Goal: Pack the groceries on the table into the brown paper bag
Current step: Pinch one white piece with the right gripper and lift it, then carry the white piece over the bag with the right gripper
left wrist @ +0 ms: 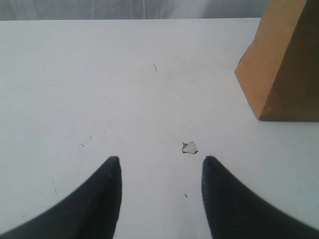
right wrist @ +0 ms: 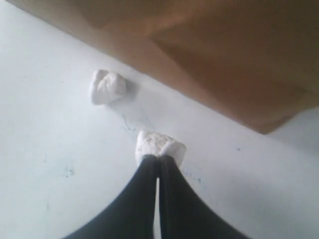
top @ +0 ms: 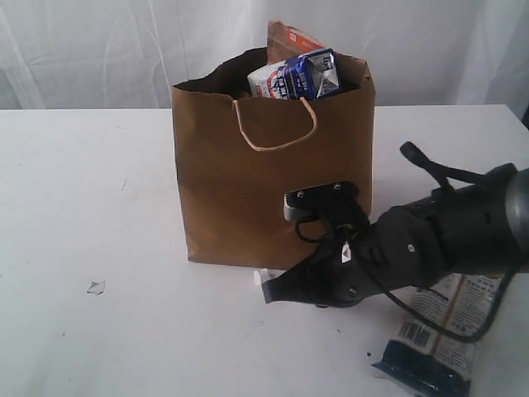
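Already the small blue-white carton (top: 302,76) and the brown kraft pouch with orange label (top: 289,37) stick out of the brown paper bag (top: 273,190), which stands on the table (top: 99,190). The long dark noodle packet (top: 442,331) lies beside it, partly under the right arm. The right pincer (right wrist: 158,159) is together, tips touching a small white scrap (right wrist: 159,145) near the bag's base, and the left pincer (left wrist: 160,167) stands apart above the table.

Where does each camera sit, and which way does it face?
Exterior: off the arms, facing the tall brown paper bag across the flat white tabletop; the black right pincer shows.
Left wrist: above the open left pincer, looking along the tabletop.
Right wrist: above the right pincer, looking down at the crumpled white scrap it pinches.
Shared: all see the bag.
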